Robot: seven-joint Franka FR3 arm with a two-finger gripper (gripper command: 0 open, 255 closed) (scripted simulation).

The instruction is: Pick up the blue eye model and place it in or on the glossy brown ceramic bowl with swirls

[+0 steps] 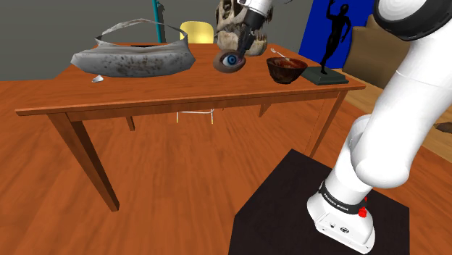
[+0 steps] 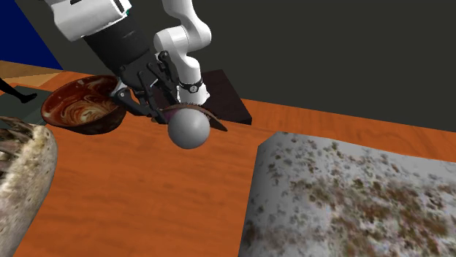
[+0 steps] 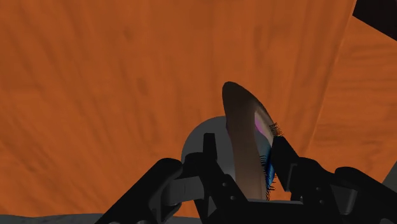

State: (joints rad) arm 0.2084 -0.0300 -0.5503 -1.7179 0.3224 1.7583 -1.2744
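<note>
Clamps the eye (image 1: 232,61) in the gripper (image 1: 242,48), with one black finger against the grey ball and the other pressed on the iris side of the brown lid. Points the blue iris toward the shoulder camera and a little down, so turns a plain grey back to the second exterior camera. Lays the lid's long axis roughly level in the shoulder view, tipped slightly; from the wrist, edge-on and running straight out ahead of the fingertips. Holds it right at the fingertips, over the table (image 1: 181,93); touching the wood or clear of it, cannot tell. Reaches from the stand (image 1: 304,210) up and across, white forearm high, wrist bent so the hand comes steeply down onto the eye. Near the gripper, on the shoulder view's right and apart from the eye, the bowl (image 1: 286,70), swirled inside. Just behind the gripper, a skull (image 1: 230,22); beyond the bowl, a dark figurine (image 1: 329,43); well off on the other side, a mottled grey basin (image 1: 134,58).
</note>
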